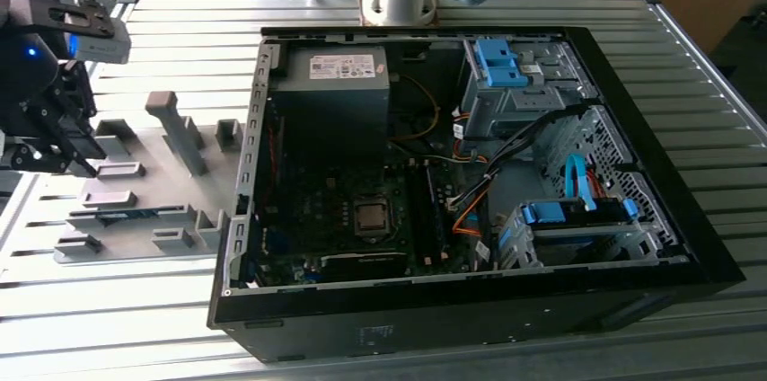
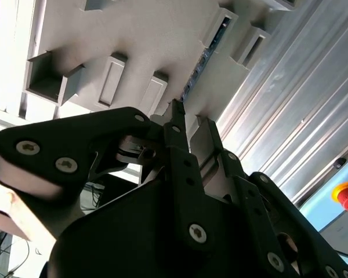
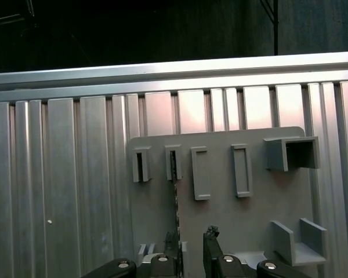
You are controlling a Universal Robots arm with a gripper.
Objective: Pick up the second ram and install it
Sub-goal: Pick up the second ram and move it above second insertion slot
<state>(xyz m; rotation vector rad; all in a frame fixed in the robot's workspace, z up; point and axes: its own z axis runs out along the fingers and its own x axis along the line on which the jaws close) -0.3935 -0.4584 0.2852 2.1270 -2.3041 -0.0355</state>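
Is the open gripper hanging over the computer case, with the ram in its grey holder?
No: the exterior view shows the gripper over the grey holder plate, at the exterior view's left of the computer case. It is open; the ram sits in that holder.

The exterior view looks steeply down on the ribbed aluminium table (image 1: 132,327). Both wrist views look past the black gripper (image 3: 190,243), close over the flat grey plastic holder plate (image 3: 243,220) by the table's edge; all three share it.
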